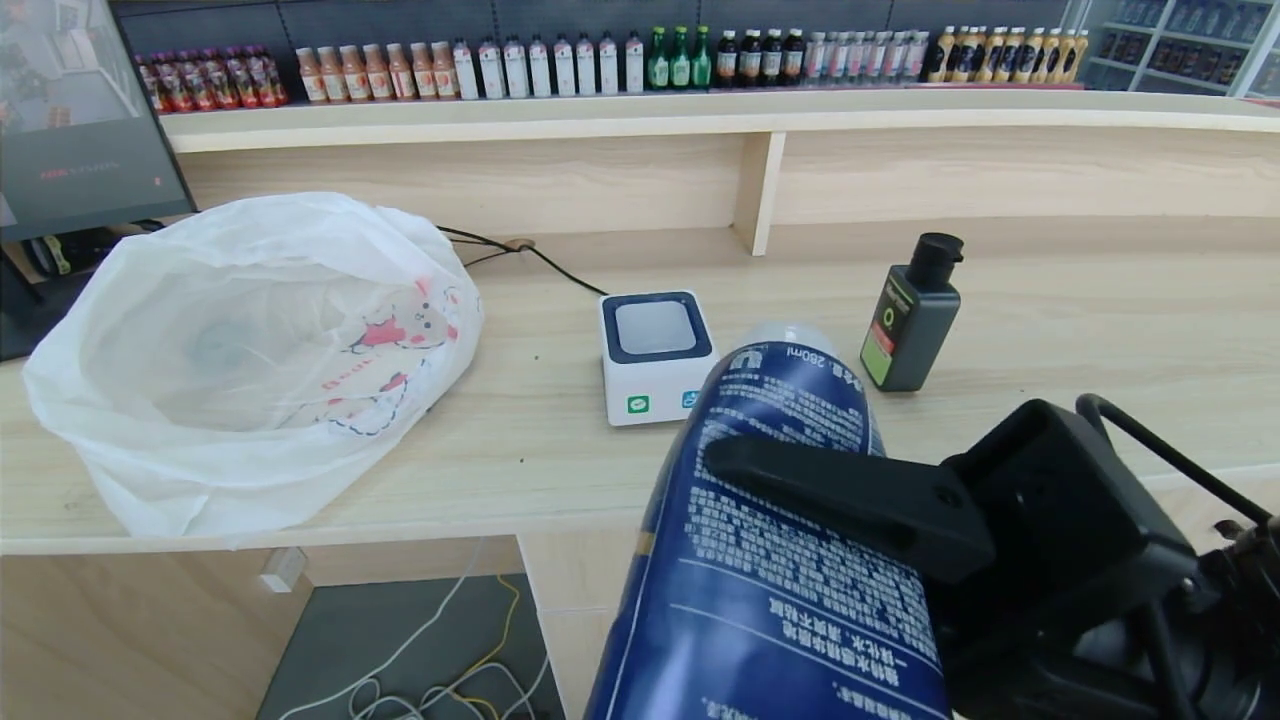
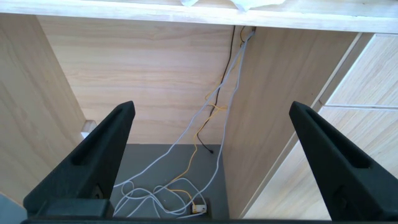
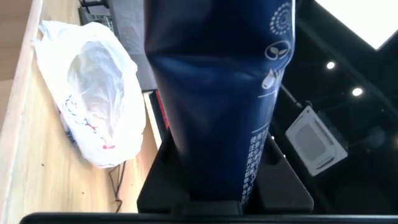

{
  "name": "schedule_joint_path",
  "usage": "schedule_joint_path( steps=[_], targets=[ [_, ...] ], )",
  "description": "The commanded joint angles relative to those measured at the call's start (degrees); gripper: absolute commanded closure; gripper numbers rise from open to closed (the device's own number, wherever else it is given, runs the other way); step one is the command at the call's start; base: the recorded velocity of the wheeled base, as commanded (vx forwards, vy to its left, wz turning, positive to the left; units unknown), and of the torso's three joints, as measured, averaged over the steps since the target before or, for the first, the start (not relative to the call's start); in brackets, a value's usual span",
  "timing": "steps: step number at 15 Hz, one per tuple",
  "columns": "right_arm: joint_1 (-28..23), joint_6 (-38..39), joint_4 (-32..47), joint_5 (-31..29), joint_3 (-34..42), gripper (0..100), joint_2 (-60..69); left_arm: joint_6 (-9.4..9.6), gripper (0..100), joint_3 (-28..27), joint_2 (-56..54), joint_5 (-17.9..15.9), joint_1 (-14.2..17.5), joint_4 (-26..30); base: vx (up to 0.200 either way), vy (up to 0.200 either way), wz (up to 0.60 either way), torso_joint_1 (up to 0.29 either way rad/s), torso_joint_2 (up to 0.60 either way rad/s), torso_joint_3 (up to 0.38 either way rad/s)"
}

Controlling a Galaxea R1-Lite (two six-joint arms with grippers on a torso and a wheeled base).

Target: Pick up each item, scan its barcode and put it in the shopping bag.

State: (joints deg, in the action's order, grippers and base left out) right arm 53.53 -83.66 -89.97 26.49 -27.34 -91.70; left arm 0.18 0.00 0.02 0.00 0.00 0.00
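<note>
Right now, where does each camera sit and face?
Head view: on the head, facing forward and down at counter, shopping bag, barcode scanner, grey bottle; right gripper clamps a blue container.
Left wrist view: low, facing cables under the counter; left gripper open.
Right wrist view: looks along the blue container toward ceiling.
Shared: head and right wrist see blue container, shopping bag.

Bright, even indoor light, soft shadows, glare from ceiling lamps, perhaps slight bowing at edges.
</note>
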Motion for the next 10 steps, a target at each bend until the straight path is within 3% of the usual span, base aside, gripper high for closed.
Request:
schedule_joint_path(
  steps=[1,3,10],
  targets=[
    [-0.5,2.0,0.0,-0.2,2.3,100,0.7,-0.01,0,0.0,0.0,0.0,0.0,0.0,0.0,0.0,0.0,0.0,0.0,0.0],
    [-0.5,10.9,0.0,-3.9,7.3,100,0.8,-0.01,0,0.0,0.0,0.0,0.0,0.0,0.0,0.0,0.0,0.0,0.0,0.0],
    [-1.7,30.1,0.0,-3.5,8.5,100,-1.7,-0.01,0,0.0,0.0,0.0,0.0,0.0,0.0,0.0,0.0,0.0,0.0,0.0]
  ],
)
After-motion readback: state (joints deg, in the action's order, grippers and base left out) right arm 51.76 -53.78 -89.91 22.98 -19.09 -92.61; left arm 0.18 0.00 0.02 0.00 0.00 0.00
